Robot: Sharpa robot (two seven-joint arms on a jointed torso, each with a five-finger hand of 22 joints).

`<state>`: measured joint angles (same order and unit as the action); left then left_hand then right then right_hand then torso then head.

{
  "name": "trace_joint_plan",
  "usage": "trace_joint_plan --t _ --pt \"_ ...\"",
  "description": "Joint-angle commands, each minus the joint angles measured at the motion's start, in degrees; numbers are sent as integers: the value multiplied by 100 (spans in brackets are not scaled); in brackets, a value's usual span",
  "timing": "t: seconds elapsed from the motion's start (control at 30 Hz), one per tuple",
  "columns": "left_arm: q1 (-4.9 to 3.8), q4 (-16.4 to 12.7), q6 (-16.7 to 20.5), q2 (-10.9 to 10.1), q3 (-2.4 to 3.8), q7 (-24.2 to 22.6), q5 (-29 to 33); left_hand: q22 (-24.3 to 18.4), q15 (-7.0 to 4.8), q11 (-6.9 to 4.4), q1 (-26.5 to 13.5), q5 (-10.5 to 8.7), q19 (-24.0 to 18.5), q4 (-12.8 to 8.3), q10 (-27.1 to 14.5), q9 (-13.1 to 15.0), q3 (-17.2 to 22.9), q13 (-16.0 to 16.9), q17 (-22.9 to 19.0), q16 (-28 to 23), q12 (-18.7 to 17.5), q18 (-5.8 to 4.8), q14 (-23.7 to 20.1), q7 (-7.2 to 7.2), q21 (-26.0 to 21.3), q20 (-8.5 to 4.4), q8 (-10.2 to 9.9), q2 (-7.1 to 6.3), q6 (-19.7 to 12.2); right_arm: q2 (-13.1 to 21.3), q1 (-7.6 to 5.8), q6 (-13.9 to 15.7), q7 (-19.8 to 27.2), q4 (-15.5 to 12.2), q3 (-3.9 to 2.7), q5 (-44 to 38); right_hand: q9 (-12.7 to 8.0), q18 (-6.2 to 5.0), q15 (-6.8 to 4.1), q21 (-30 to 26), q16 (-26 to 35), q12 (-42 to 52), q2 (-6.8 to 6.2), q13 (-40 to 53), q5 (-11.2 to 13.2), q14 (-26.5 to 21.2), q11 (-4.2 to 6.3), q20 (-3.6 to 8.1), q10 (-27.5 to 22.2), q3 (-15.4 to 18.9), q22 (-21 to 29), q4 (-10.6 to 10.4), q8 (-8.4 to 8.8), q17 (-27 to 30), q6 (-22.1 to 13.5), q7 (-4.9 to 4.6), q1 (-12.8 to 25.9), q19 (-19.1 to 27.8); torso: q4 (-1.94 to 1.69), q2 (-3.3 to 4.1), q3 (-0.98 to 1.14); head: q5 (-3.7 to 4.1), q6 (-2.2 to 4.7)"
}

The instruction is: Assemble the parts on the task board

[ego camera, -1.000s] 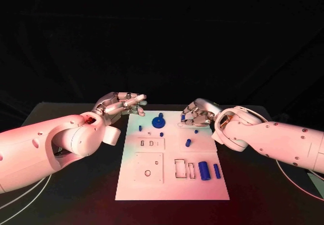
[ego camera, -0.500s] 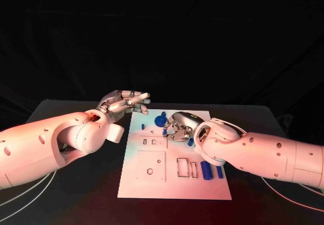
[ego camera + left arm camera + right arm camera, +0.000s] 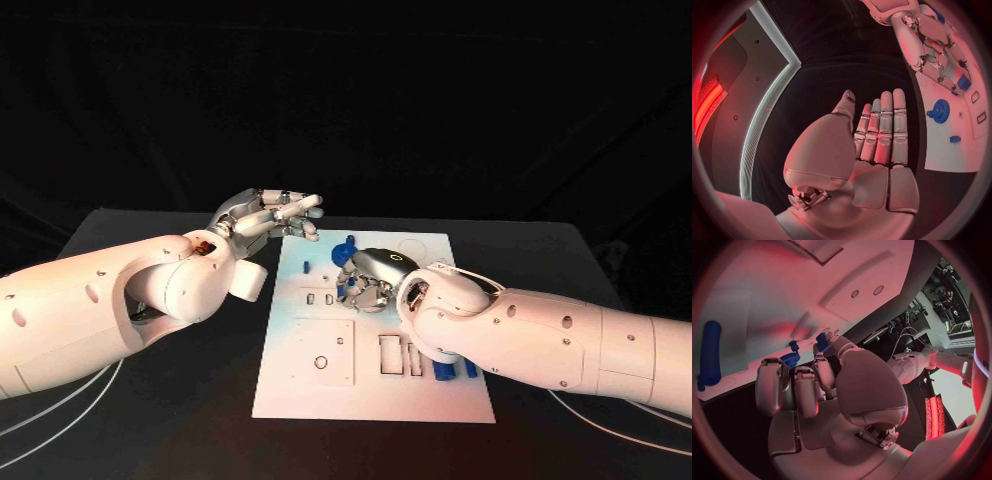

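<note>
The white task board (image 3: pixel 375 392) lies in the middle of the table. A blue gear (image 3: pixel 342 254) stands near its far edge, with a small blue peg (image 3: pixel 304 267) to its left. My right hand (image 3: pixel 372 276) hovers low over the board's middle with curled fingers. It pinches a small blue part (image 3: pixel 822 343) between thumb and fingertip, also seen as the blue part (image 3: pixel 964 82). My left hand (image 3: pixel 274 215) is raised by the board's far left corner, fingers straight and apart from everything. The left hand (image 3: pixel 876 140) holds nothing.
Two blue cylinders (image 3: pixel 443 370) lie at the board's near right, partly hidden under my right forearm (image 3: pixel 548 335). Rectangular slots (image 3: pixel 389 356) and a raised square plate (image 3: pixel 322 352) take up the near half. My left forearm (image 3: pixel 116 300) lies over the table's left side.
My right hand has swung from the board's far right edge leftward and nearer, over its middle, carrying the small blue part. The left hand has barely shifted.
</note>
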<state>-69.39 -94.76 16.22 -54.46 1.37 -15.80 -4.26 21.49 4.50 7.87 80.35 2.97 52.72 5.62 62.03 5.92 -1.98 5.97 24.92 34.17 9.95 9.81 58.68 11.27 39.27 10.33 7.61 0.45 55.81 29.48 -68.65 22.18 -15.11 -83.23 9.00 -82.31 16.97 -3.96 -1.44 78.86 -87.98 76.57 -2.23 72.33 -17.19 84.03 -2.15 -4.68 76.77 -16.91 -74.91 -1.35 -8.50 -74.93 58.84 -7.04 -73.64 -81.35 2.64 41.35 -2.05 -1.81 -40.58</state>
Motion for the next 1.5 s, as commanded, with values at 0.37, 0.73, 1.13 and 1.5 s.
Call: trace_joint_plan --t 0.37,0.73,1.13,1.5 --pt "-7 4 -113 12 4 -16 24 -6 15 11 2 -16 -45 -37 -11 4 0 9 -10 -24 -37 61 -14 18 -31 -9 -27 54 18 -146 74 -88 -197 110 11 -358 139 71 -22 -8 -8 -9 -1 6 -33 511 -10 5 42 12 -411 -34 6 -1127 -4 15 68 -2 -7 -1 0 25 -10" --pt "-7 3 -118 6 4 -11 24 -11 14 10 2 -17 -44 -39 -5 5 -3 11 -15 -33 -34 62 -8 15 -36 -6 -26 61 24 -171 118 -216 -213 151 17 -376 141 62 -14 -46 3 -45 -52 -29 86 506 -20 -1 10 41 -384 -49 27 -1105 -41 1 114 22 4 0 -2 30 -8" --pt "-7 6 -135 7 4 -8 27 -11 14 10 2 -17 -44 -39 -5 5 -3 11 -15 -33 -34 62 -8 15 -36 -6 -26 61 24 -164 127 -247 -242 142 19 -401 124 44 11 -123 27 -124 -113 -109 123 495 -56 -18 -71 62 -324 -54 91 -1061 -154 -45 142 74 -2 -4 0 41 -22" --pt "-7 8 -138 5 4 -4 33 -11 14 10 2 -17 -44 -39 -5 5 -3 11 -15 -33 -34 62 -8 15 -36 -6 -26 61 24 -184 128 -180 -248 149 23 -408 87 14 78 -257 89 -246 -211 -236 135 467 -138 -71 -205 104 -221 -80 214 -950 -379 -141 198 166 3 -1 -2 37 -5"
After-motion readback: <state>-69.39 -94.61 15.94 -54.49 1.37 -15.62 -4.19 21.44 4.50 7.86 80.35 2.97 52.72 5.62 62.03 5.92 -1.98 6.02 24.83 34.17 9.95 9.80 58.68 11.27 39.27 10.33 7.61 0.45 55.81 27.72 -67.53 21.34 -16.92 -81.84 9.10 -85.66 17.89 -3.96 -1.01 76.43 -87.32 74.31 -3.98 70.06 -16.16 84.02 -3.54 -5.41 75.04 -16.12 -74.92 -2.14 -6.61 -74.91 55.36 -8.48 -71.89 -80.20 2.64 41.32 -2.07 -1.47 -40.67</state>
